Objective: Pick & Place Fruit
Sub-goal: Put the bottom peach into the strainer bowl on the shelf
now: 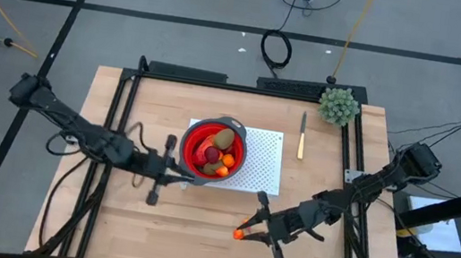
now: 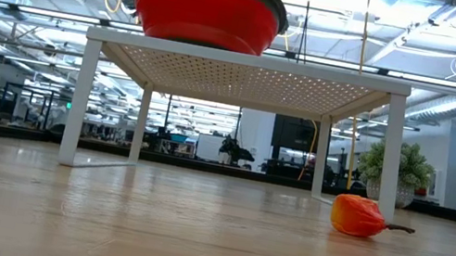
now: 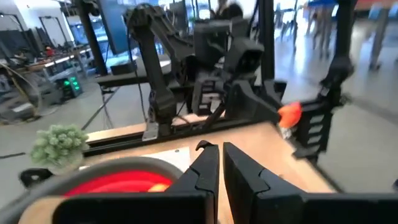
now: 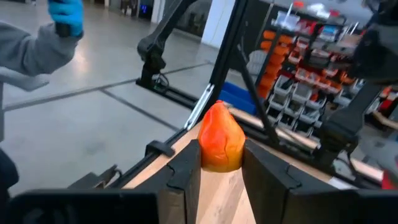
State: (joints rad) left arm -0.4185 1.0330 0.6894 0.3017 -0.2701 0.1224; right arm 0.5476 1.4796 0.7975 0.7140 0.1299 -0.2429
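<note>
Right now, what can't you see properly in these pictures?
- Low view: the fruit inside the red collapsible bowl is hidden by its wall.
- High view: fruit at the bowl's bottom is covered by the top pieces.
- Left wrist view: the bowl is cut off by the left gripper.

Both arms matte black, jointed w/ chunky links, thin black cables looped alongside each. Left hand (image 1: 158, 178): two flat black fingers (image 3: 202, 177), angular, wedge-tipped, on a wide black crossbar. Right hand (image 1: 255, 226): same build, blocky black fingers (image 4: 186, 174) w/ stepped inner faces. Right arm's base carries a boxy black housing. No visible markings or labels on either.
</note>
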